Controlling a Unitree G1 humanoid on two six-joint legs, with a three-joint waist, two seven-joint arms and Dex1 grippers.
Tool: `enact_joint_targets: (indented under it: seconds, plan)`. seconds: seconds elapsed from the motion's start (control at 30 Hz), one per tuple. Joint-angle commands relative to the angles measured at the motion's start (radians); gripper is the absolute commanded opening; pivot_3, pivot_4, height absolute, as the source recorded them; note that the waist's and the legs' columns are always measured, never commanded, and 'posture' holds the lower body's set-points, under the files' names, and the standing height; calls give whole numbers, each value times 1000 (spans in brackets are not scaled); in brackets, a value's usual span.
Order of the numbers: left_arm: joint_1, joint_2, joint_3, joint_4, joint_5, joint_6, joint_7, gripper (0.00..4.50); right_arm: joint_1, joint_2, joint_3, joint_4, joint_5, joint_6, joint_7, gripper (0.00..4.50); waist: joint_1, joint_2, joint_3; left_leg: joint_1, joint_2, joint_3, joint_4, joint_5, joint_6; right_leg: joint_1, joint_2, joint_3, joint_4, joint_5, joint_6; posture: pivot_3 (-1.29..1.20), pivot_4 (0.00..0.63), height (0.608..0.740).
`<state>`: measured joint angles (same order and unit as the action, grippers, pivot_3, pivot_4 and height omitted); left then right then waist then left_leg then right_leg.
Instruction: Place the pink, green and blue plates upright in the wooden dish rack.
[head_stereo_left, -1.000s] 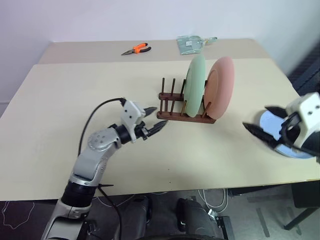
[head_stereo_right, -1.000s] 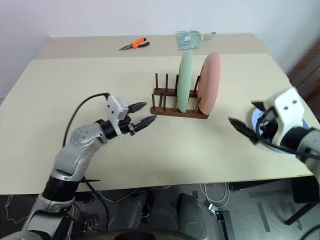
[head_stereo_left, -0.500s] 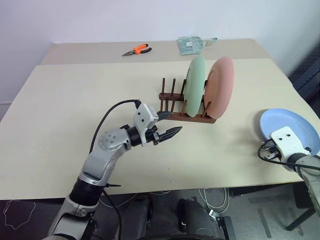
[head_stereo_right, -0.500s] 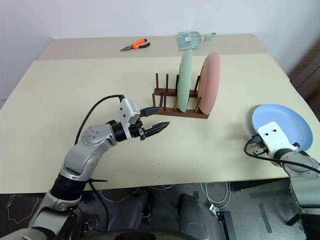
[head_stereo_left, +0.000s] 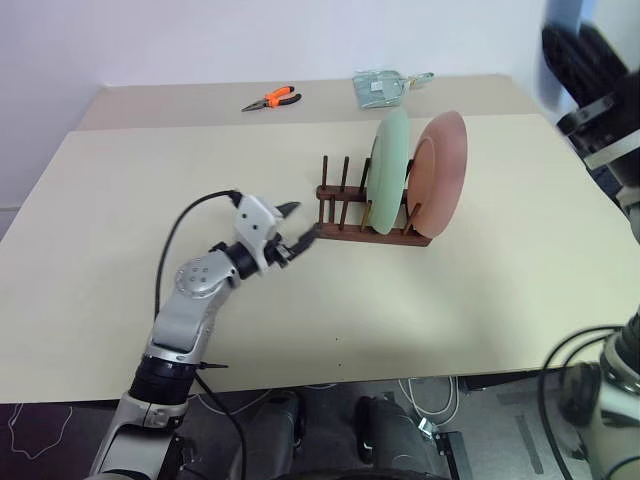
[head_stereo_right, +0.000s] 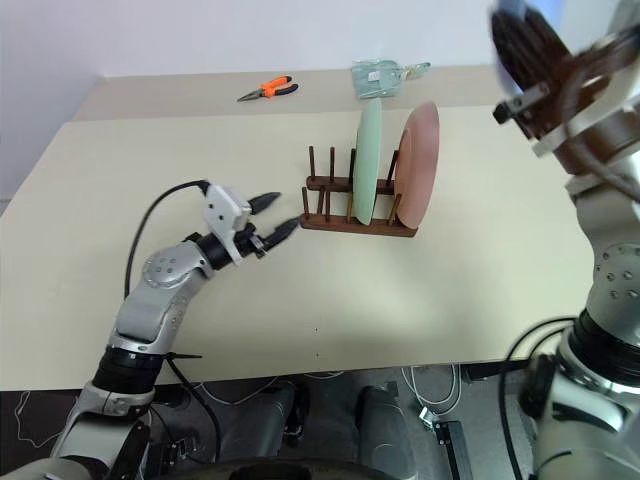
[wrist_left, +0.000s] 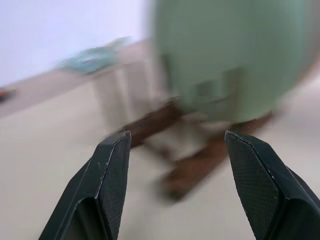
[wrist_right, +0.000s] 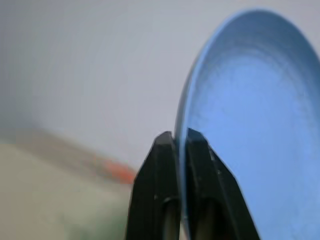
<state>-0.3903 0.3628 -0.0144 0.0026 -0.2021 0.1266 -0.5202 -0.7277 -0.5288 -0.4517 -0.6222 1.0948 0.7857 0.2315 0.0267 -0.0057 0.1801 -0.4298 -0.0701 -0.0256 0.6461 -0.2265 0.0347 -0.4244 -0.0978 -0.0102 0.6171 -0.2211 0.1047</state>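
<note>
Right hand (wrist_right: 180, 137) clamped on the round light-blue plastic plate's (wrist_right: 250, 125) rim, carrying it; next, slot it into the dark wooden peg rack (head_stereo_left: 372, 225); left hand (head_stereo_left: 297, 226) apart.

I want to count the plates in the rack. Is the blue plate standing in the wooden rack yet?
No, the blue plate is pinched by its rim in the right claw, away from the wooden rack.

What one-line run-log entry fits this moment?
right gripper: shut on blue plate | left gripper: open beside wooden dish rack | racked: green plate, pink plate
</note>
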Motion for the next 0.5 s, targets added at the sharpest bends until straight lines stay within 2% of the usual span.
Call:
enact_joint_targets:
  seconds: [0.03,0.17,0.3,0.5]
  plan:
    - [-43,34,70,58,34,-102,33,3070,-46,114,101,-50,269,-29,-207,24,-3,0,0,0,0,0,0,0,0,0,0,0,0,0,0,0,150,719]
    - [-48,79,109,122,43,-152,32,3070,-12,290,258,21,309,-52,-376,24,-14,0,-1,0,-2,0,0,0,0,-1,-1,1,0,-1,-3,0,150,719]
    - [-21,94,117,104,32,-154,16,3070,28,341,343,109,229,-45,-436,24,-16,0,-1,0,-3,1,0,0,0,-2,-2,1,2,0,0,0,150,719]
    - [33,80,92,24,28,-124,5,3070,0,397,382,221,122,-74,-451,24,-22,0,-1,0,-3,2,0,0,0,-5,-1,2,7,1,1,0,150,719]
